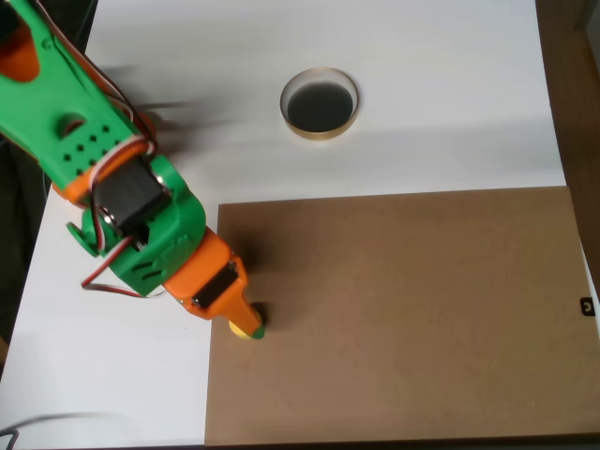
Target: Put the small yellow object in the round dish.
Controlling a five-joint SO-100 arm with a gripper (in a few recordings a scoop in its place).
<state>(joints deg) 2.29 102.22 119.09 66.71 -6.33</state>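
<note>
Overhead view: green and orange arm (141, 206) reached in from upper left.
Gripper (251, 323): tip sat over the brown board's (403, 309) left edge; jaw state could not be told.
Yellow piece (244, 327): peeked out at the gripper tip, on the board.
Round dish (320, 104): stood on the white table (450, 94), well apart.

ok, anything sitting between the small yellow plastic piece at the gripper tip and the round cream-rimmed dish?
No. In the overhead view the stretch from the small yellow piece to the round dish is bare: brown board, then white table.
</note>
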